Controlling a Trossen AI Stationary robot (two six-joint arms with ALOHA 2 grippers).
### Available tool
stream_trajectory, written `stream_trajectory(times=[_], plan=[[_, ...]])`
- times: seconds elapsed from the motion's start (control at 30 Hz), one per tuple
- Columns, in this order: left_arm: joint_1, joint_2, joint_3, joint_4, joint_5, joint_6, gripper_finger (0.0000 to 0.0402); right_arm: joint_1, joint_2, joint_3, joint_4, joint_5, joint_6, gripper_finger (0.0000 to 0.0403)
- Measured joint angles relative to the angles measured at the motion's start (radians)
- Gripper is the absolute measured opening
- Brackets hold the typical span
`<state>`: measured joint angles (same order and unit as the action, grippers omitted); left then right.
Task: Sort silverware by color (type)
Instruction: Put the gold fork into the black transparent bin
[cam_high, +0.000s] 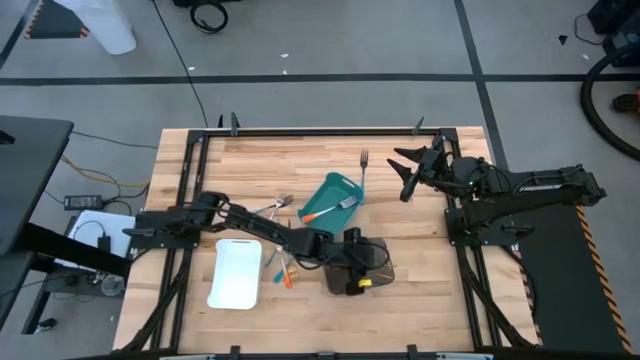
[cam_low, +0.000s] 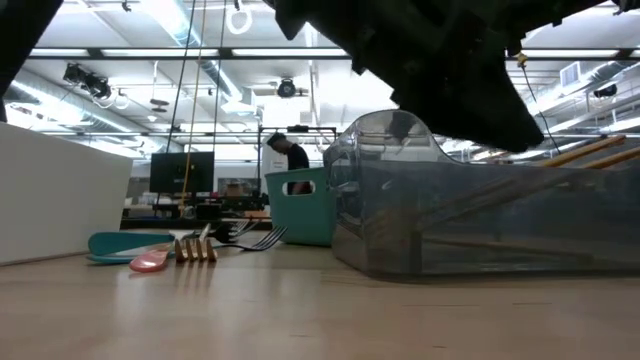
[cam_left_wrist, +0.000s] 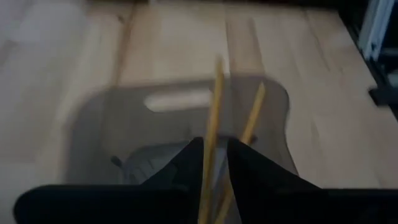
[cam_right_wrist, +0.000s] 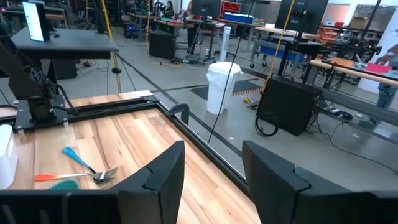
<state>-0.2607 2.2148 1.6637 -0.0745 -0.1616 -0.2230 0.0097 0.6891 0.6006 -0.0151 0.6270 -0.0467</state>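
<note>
While left gripper (cam_left_wrist: 214, 163) is open around a wooden stick in grey tray (cam_high: 378, 268), right gripper (cam_right_wrist: 211, 163) hangs released; teal & orange forks (cam_right_wrist: 79, 168) lie just ahead.

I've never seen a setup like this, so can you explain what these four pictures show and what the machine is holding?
Two robot arms work at a wooden table. One picture looks down from above, one looks level across the tabletop, and two come from cameras on the arms' wrists. The left gripper holds nothing yet; it is open around a wooden stick in a grey tray. The right gripper waits open near the table's far right corner, empty. A teal tray holds a fork, a white tray lies nearby, and loose silverware sits between them.
</note>
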Motion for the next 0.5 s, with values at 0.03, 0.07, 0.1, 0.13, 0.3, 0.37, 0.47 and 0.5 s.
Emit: stream_trajectory(times=[0.03, 0.07, 0.1, 0.13, 0.3, 0.37, 0.47, 0.5], plan=[[0.000, 0.001, -0.002, -0.004, 0.001, 0.004, 0.0082, 0.000, 0.000, 0.000, 0.000, 0.000, 0.000, 0.0171], [0.000, 0.004, -0.002, 0.003, 0.002, 0.007, 0.0082, 0.000, 0.000, 0.000, 0.000, 0.000, 0.000, 0.0171], [0.000, 0.007, 0.000, 0.016, 0.002, 0.009, 0.0082, 0.000, 0.000, 0.000, 0.000, 0.000, -0.001, 0.0171], [0.001, 0.008, 0.000, 0.024, 0.003, 0.010, 0.0082, 0.000, 0.000, 0.000, 0.000, 0.000, -0.001, 0.0171], [0.008, 0.029, 0.001, 0.048, -0.001, 0.006, 0.0082, 0.000, 0.000, 0.000, 0.001, 0.000, 0.001, 0.0171], [0.007, 0.036, -0.002, 0.044, -0.001, 0.006, 0.0082, 0.000, 0.000, 0.000, 0.001, 0.000, 0.001, 0.0171], [0.011, 0.055, -0.001, 0.060, 0.004, 0.000, 0.0082, 0.000, 0.000, 0.000, 0.000, 0.000, 0.001, 0.0171], [0.011, 0.060, -0.001, 0.055, 0.004, 0.002, 0.0082, 0.000, 0.000, 0.000, 0.001, -0.001, 0.001, 0.0171]])
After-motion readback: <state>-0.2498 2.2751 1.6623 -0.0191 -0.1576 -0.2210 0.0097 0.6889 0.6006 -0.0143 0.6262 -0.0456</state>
